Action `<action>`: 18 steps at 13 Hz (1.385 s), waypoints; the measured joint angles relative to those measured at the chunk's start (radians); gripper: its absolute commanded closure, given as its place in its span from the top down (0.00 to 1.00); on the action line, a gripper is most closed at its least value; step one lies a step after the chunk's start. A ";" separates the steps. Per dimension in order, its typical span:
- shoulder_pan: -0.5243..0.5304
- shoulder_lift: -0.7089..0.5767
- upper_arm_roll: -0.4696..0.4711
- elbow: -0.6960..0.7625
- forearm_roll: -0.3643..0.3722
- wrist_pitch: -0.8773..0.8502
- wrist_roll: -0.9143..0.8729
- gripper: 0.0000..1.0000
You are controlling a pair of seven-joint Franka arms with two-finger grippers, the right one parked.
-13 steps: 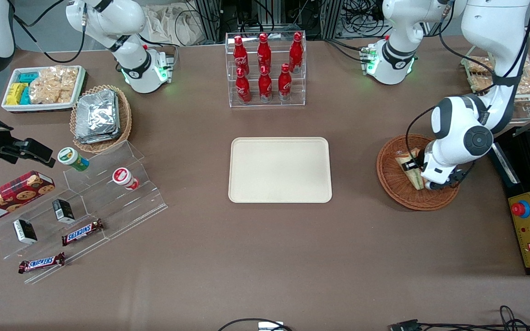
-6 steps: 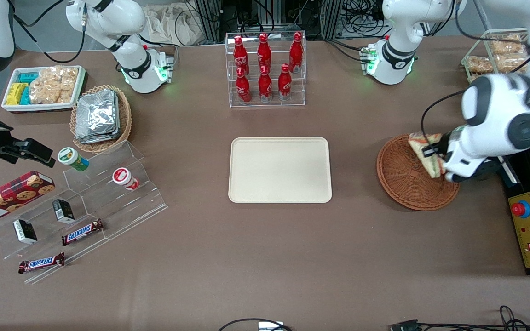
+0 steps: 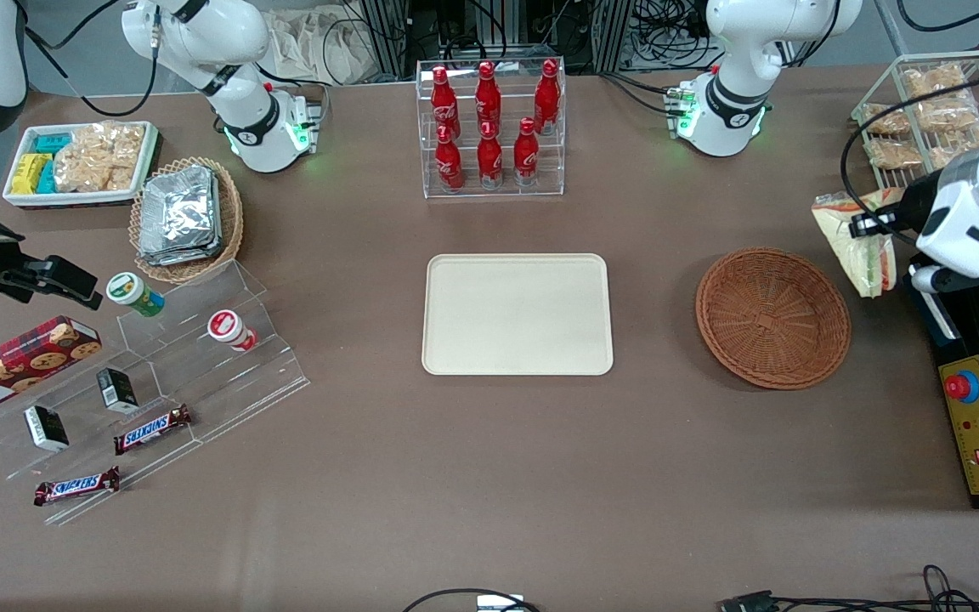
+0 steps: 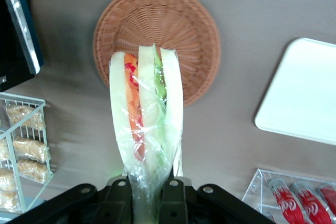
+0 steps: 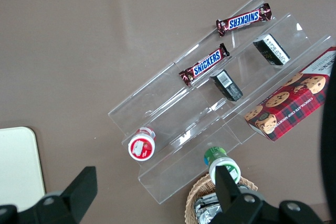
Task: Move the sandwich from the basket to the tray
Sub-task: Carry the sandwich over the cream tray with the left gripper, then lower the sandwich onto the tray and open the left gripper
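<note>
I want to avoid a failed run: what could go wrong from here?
The tool pinches only the narrow wrapped end of the sandwich, so it may slip out or swing on the way. It hangs high, off the basket, near the wire rack. The tray is still a long carry away.

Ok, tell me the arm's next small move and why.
Probably carry the sandwich sideways toward the tray. The gripper is shut on it, held in the air clear of the basket, which holds nothing, and the tray is bare.
</note>
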 measured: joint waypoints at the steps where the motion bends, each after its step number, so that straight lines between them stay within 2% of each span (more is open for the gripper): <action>1: -0.011 0.012 -0.053 0.023 -0.002 -0.007 -0.042 0.00; 5: -0.044 0.159 -0.374 0.120 -0.006 0.000 -0.282 0.00; 8: -0.048 0.274 -0.518 0.159 0.026 0.082 -0.376 0.00; 11: -0.048 0.309 -0.534 0.007 0.035 0.289 -0.409 0.00; 14: -0.047 0.348 -0.534 -0.220 0.057 0.615 -0.412 0.00; 16: -0.046 0.401 -0.533 -0.328 0.111 0.796 -0.439 0.00; 18: -0.046 0.469 -0.532 -0.347 0.220 0.860 -0.486 0.00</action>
